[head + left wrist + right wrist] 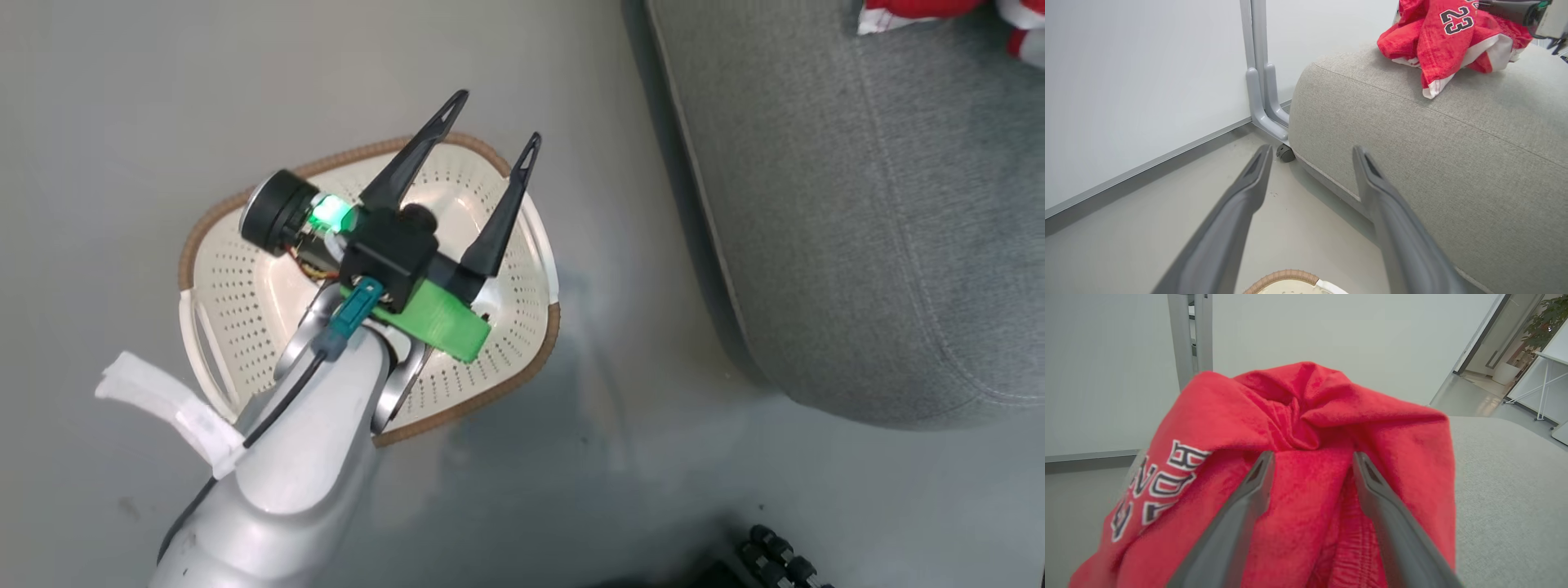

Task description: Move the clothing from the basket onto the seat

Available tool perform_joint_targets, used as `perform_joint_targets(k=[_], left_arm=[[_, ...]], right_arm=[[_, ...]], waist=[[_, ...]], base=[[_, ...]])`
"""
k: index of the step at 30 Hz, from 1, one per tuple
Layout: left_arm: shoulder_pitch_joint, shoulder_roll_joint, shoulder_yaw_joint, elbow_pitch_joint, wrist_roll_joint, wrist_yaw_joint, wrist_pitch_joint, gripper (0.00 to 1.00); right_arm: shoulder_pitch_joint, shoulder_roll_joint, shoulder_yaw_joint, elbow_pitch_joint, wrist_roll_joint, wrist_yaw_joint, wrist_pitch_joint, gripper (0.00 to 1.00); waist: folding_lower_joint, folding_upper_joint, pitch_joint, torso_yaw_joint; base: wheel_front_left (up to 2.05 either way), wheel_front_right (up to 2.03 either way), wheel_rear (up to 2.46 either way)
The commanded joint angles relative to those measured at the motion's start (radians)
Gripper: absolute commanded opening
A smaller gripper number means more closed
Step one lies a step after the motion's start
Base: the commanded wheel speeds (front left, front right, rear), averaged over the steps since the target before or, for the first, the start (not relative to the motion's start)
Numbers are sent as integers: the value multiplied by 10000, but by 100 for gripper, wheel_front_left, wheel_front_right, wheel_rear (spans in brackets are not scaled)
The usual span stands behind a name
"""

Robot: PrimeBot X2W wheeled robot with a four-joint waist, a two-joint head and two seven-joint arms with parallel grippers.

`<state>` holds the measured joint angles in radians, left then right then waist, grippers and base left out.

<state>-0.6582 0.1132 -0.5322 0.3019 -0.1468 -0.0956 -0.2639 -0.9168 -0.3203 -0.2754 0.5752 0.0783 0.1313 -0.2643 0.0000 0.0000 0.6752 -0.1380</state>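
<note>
Two red sports garments with white trim (1437, 41) are heaped on the large grey fabric seat cushion (1453, 163), upper right. The left pincer (498, 117) is held wide open, empty, over the cream perforated plastic basket (245, 302). The right pincer (1312, 457) is spread wide against them.

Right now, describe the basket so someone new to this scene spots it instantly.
Start at the big grey seat; on the pale floor beside it, under the open left gripper, stands the basket. It is cream plastic dotted with holes, rounded-rectangular, with a brown woven-look rim and white side handles, unlike anything else nearby.
</note>
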Motion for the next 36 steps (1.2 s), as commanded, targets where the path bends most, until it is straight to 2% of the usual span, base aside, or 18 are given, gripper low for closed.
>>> perform_joint_targets(k=[1, 8, 12, 19, 28, 36], left_arm=[[312, -3, 147, -31, -121, 89, -7, 100], [1259, -111, 994, -186, -366, 223, -7, 100], [1756, -209, 1569, -272, -503, 306, -7, 100], [2754, -280, 2883, -406, -605, 450, -7, 100], [3804, -361, 4330, -557, -449, 480, -7, 100], [4600, -510, 5073, -681, -241, 463, -7, 100]], right_arm=[[474, 17, 88, -165, 69, -11, 0, 100], [2014, 97, 643, -1119, 407, -11, 2, 100], [2827, 117, 960, -1733, 679, -11, 2, 100], [4096, 546, 1799, -2710, 924, -11, 1, 100], [4916, 1011, 2831, -3175, 1218, -11, 1, 100], [5645, 1607, 3262, -3347, 1074, -11, 1, 100]], waist=[[0, 0, -936, -34], [0, 0, -2176, 125], [0, 0, -2803, 461], [0, 0, -3728, 1129], [0, 0, -4560, 1906], [0, 0, -5286, 2316]], base=[[0, 0, 0], [0, 0, 0], [0, 0, 0], [0, 0, 0], [0, 0, 0], [0, 0, 0]])
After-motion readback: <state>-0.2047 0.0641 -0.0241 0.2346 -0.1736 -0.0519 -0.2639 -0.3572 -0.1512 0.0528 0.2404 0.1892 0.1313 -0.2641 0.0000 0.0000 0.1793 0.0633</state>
